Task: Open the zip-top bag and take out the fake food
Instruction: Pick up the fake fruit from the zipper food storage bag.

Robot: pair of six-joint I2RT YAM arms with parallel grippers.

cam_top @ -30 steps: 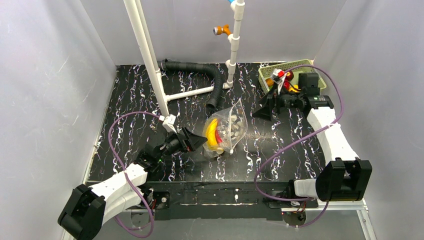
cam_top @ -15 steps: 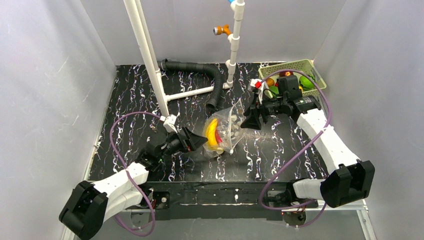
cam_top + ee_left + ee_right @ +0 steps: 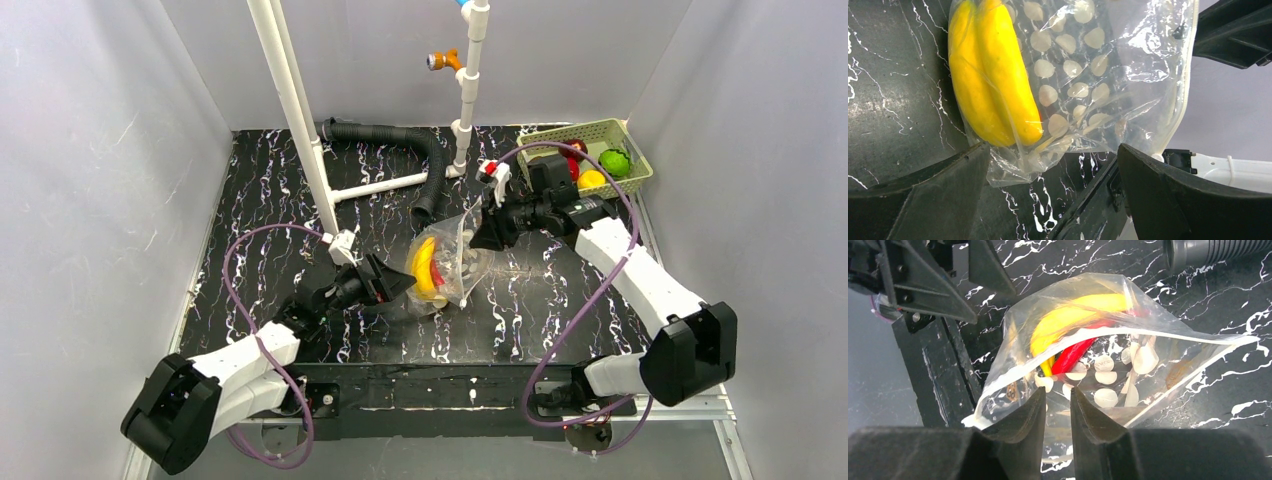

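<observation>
Black hose (image 3: pixel 385 133) beside white pipes (image 3: pixel 295 110)

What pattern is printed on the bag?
Pale round dots on the clear bag. They show best in the left wrist view.

Zip-top bag (image 3: pixel 455 262): clear, dotted, crumpled, mouth open, on table (image 3: pixel 260 230). Inside: yellow banana (image 3: pixel 424 266), red chili (image 3: pixel 1075 354). Green ball (image 3: pixel 615 161), lemon (image 3: pixel 591 179), dark red apple (image 3: pixel 574 148): in green basket (image 3: pixel 560 130).

Ahead of my right gripper (image 3: pixel 1058 395) the zip-top bag (image 3: pixel 1168 375) stands open. I find the passage inside narrowed by the banana (image 3: pixel 1073 320) and the red chili (image 3: pixel 1075 355) at its upper left. Beyond the bag, the left gripper (image 3: pixel 933 285) blocks the far left. The black hose (image 3: pixel 1218 250) bars the far right. Bare tabletop (image 3: pixel 1238 405) gives free room to the right.
</observation>
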